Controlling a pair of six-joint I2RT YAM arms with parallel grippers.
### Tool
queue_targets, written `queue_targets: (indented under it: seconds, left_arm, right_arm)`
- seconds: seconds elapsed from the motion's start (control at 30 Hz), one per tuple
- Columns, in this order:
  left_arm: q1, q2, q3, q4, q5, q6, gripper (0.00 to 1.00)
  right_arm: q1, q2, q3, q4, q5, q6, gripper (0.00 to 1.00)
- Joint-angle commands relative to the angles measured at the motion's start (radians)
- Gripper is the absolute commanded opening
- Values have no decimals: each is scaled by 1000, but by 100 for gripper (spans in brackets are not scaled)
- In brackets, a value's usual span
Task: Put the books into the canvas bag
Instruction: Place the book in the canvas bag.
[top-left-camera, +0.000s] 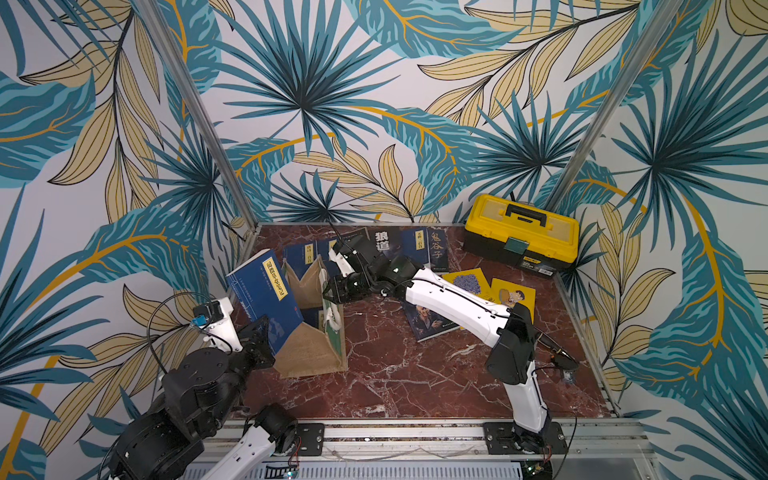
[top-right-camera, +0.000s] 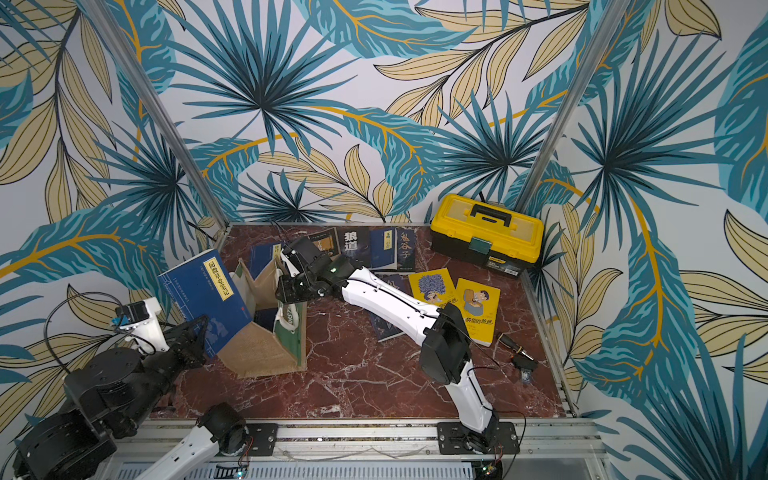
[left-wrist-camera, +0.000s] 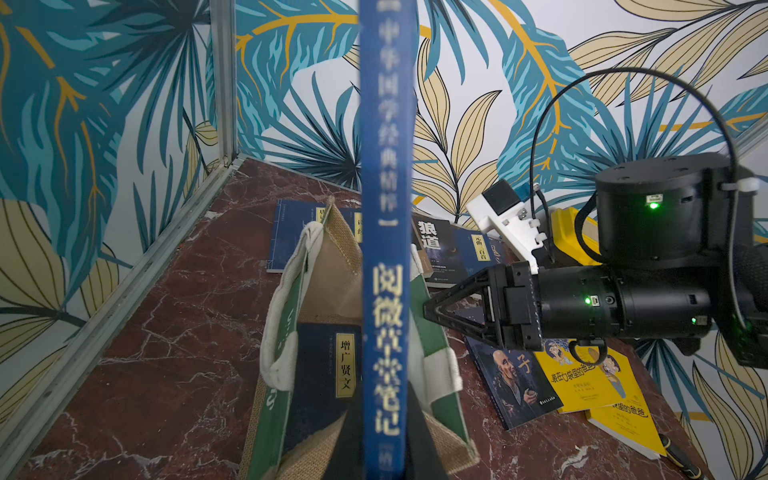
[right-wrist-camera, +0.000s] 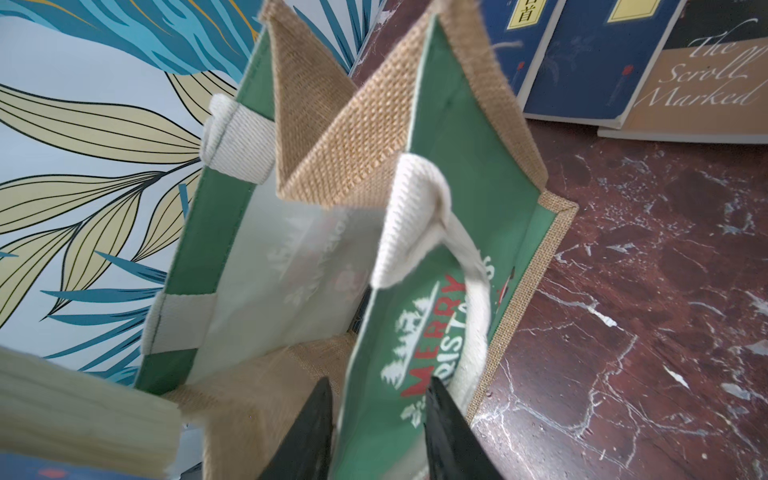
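The canvas bag (top-left-camera: 307, 345) (top-right-camera: 257, 349) stands open at the left of the table, with one navy book (left-wrist-camera: 316, 374) inside it. My left gripper (top-left-camera: 259, 332) (left-wrist-camera: 384, 415) is shut on a blue book (top-left-camera: 266, 297) (left-wrist-camera: 382, 208), held upright and tilted at the bag's left rim. My right gripper (top-left-camera: 329, 297) (right-wrist-camera: 380, 382) straddles the bag's green side panel (right-wrist-camera: 457, 199), one finger inside and one outside, jaws apart. More books lie flat: dark and navy ones (top-left-camera: 415, 245) at the back, two yellow ones (top-left-camera: 513, 293) and a dark one (top-left-camera: 428, 322) partly under my right arm.
A yellow-and-black toolbox (top-left-camera: 521, 232) stands in the back right corner. A small black tool (top-left-camera: 561, 357) lies near the right edge. Metal frame rails and patterned walls close the table in on three sides.
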Motion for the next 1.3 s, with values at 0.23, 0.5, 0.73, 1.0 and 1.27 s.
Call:
queue_targets:
  seconds: [0.23, 0.5, 0.73, 1.0, 1.27]
  left_arm:
    - [5, 112, 64, 44, -33, 58, 0]
    - [5, 244, 86, 91, 32, 145, 0]
    - [17, 356, 93, 53, 106, 166, 0]
    - [96, 465, 118, -29, 231, 107, 0]
    - [176, 517, 111, -122, 279, 93, 0]
  right_arm:
    - [32, 19, 20, -36, 13, -3, 34]
    - [32, -10, 9, -62, 55, -7, 11]
    - [30, -18, 8, -68, 69, 5, 4]
    - [28, -85, -84, -3, 121, 0, 0]
    - [21, -109, -113, 11, 158, 14, 0]
